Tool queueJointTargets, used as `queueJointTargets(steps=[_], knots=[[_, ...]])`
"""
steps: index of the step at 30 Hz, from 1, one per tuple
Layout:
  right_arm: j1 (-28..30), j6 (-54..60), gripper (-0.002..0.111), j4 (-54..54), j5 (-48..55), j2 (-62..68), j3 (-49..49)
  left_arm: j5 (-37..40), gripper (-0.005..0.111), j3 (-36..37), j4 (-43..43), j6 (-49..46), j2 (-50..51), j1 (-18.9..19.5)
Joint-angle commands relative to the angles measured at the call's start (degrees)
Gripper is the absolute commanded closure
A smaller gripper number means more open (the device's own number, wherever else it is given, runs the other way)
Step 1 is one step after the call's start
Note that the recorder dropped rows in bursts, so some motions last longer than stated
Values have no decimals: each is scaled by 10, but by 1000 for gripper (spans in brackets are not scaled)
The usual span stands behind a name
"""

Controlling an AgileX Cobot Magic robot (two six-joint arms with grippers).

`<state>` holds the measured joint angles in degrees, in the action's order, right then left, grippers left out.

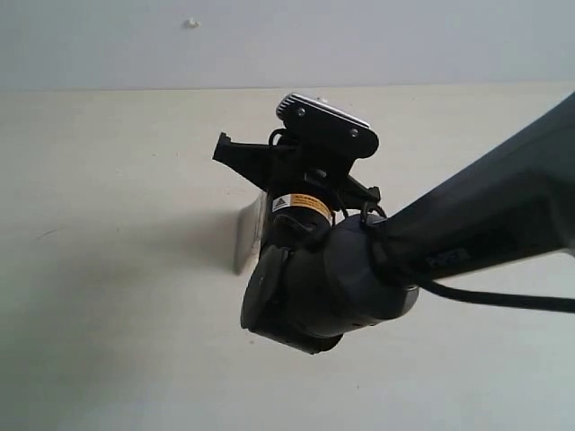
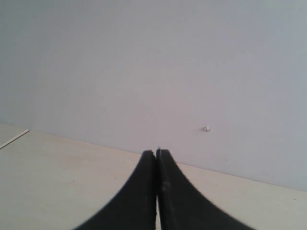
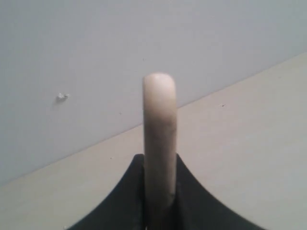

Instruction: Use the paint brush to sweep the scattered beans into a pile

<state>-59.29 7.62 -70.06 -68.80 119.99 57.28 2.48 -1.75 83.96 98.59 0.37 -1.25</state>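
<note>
The right gripper (image 3: 159, 162) is clamped on the light wooden tapered handle of the flat paint brush (image 3: 159, 115). The brush's pale lower end hangs beneath the dark right arm (image 1: 467, 224), mid-table. The pale beige table (image 1: 108, 287) lies bare to the left and near. Its far edge meets a grey wall (image 1: 404, 36). The left gripper (image 2: 156, 154) faces that wall, its jaws pressed together with nothing between them.

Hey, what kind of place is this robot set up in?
Probably a bare lab or test bench, though little shows: a plain pale tabletop meets a blank grey wall, and the right gripper holds a paint brush by its wooden handle.
</note>
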Motion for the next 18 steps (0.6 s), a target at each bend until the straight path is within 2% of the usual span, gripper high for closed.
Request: queueJointTargets(steps=[1,18], knots=[[0,73,108,-6,-12,-3,5,0,107,2,-2,3,-4,1],[0,78,108,27,-12,-97,-6,0,107,2,-2,3,-4,1]])
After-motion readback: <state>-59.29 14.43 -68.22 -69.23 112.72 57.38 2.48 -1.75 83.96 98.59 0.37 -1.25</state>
